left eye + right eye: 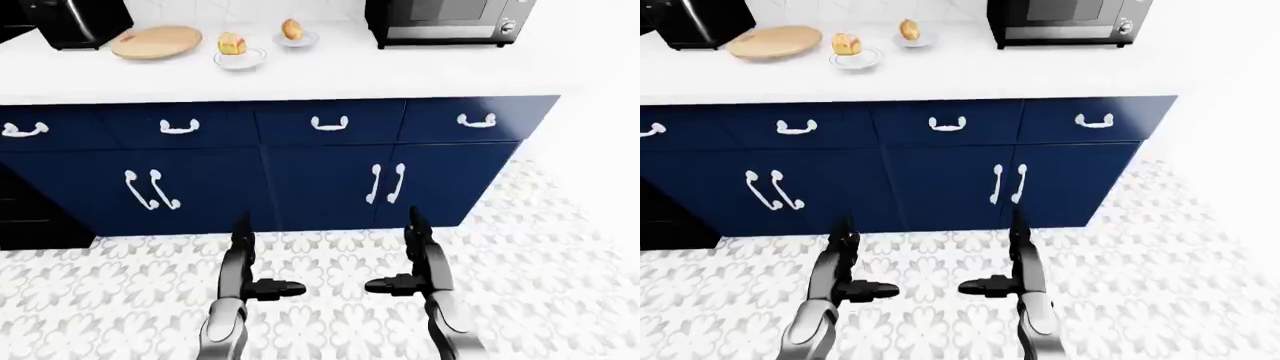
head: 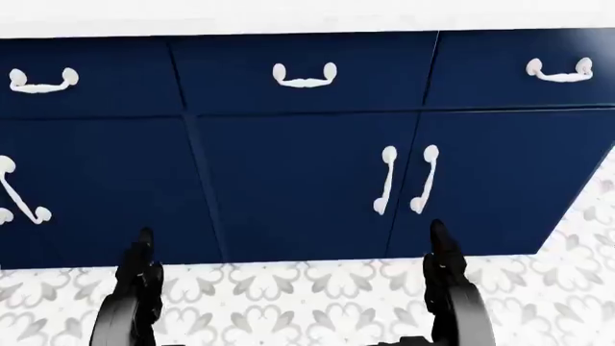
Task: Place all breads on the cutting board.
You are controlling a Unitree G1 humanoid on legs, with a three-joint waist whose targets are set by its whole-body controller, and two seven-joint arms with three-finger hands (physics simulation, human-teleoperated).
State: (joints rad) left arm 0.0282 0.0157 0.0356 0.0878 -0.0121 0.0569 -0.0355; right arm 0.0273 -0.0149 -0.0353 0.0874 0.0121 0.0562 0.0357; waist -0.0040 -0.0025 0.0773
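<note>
Both hands low over the patterned floor (image 1: 560, 247), well short of the table (image 1: 400, 71): left hand (image 1: 245, 274) and right hand (image 1: 418, 271) both empty, fingers spread wide. Board (image 1: 157, 41) sits top left in the left-eye view, beside a black appliance (image 1: 75, 22). Two breads, each on a small plate: bread (image 1: 232, 43) just right of board, bun (image 1: 292, 29) further right. Microwave (image 1: 445, 21) top right. Blue cabinets (image 1: 330, 180) below.
</note>
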